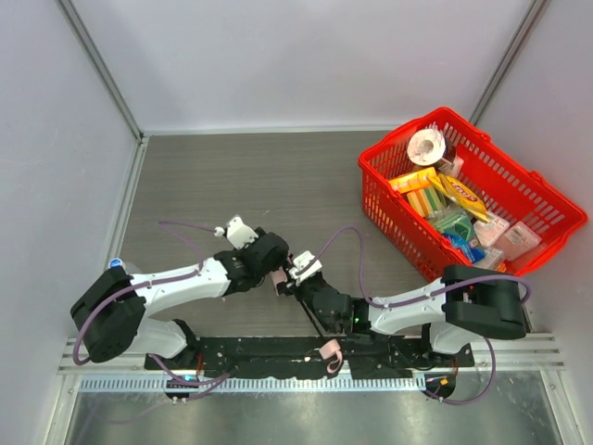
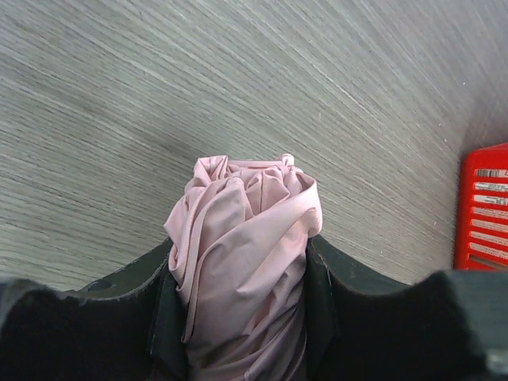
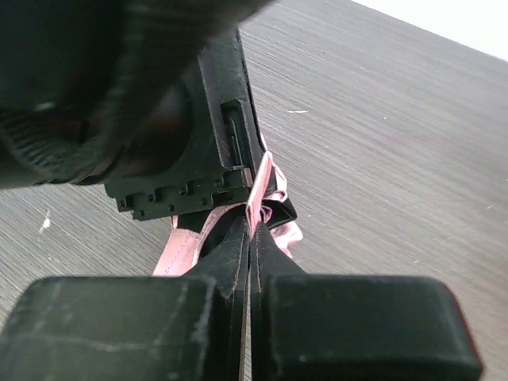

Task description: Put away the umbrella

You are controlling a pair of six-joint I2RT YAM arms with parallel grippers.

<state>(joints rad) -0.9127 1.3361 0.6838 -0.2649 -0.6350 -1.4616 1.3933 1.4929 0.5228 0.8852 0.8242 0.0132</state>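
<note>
Holding umbrella (image 2: pixel 246 238): left claw (image 1: pixel 276 269), fingers (image 2: pixel 327 295) clamped either side of the bunched pink fabric.
Right claw (image 3: pixel 249 238): tips pressed together, pinching a thin pink strip (image 3: pixel 262 178) coming off the umbrella.
Left wrist cam: only view that shows the fabric bundle properly, poking out past the fingers over the table (image 2: pixel 119 119).
Right wrist cam: only one showing the pinch; the left claw's black body fills the upper left.
Top cam: both claws meet nose to nose, front middle of the table. The umbrella is mostly hidden, just a pink sliver between them. A thin black shaft (image 1: pixel 311 319) looks to run back to a pink handle (image 1: pixel 329 353) by the base rail (image 1: pixel 519 350).
Basket (image 1: pixel 402 137): red, far right, packed with stuff, well apart from the umbrella.
</note>
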